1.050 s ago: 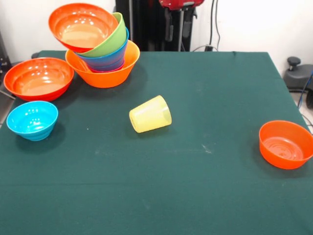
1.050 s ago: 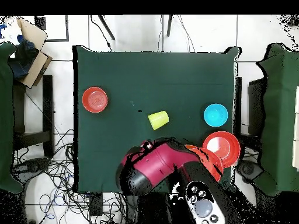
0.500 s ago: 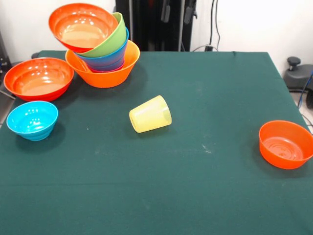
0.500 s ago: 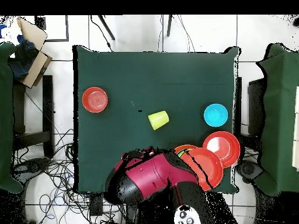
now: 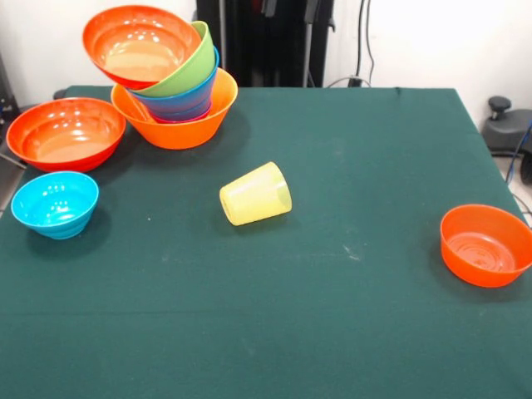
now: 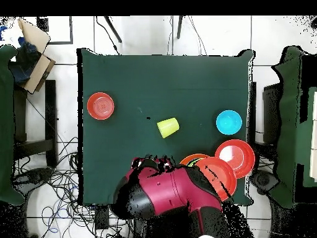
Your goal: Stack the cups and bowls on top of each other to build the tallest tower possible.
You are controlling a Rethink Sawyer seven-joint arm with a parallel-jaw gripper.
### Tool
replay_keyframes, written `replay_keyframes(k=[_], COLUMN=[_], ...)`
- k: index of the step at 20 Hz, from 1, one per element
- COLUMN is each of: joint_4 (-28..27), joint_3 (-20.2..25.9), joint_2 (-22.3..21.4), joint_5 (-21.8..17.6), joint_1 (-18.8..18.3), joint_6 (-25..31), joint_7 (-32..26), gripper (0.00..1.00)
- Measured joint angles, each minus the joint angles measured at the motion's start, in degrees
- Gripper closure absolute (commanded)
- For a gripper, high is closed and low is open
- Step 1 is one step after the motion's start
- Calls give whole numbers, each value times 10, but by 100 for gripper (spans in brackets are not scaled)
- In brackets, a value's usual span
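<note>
I log the tower (image 5: 174,96) at the green surface (image 5: 332,316) far corner; pale-yellow tumbler (image 5: 255,194) on its side nearby, mid-surface; cyan bowl (image 5: 55,204) and red-orange bowl (image 5: 66,133) beside the tower; small orange bowl (image 5: 485,245) well apart. Gripper fully open.

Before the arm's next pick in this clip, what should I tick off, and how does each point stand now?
1. Tower standing: ok, though its top red-orange bowl tilts.
2. Yellow cup ready to stack: not ok, it lies on its side.
3. Cyan bowl upright, apart from others: ok.
4. Small orange bowl upright, alone: ok.
5. Large red-orange bowl upright beside the tower: ok.
6. Claw state: ok, fully open.
</note>
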Motion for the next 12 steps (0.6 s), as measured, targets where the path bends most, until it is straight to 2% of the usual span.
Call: replay_keyframes(k=[4, 5, 12], joint_4=[0, 0, 0], joint_3=[0, 1, 11], joint_2=[0, 0, -7], joint_5=[14, 23, 36], joint_1=[-2, -4, -16], joint_6=[0, 0, 0], joint_7=[0, 0, 0], gripper=[0, 100, 100])
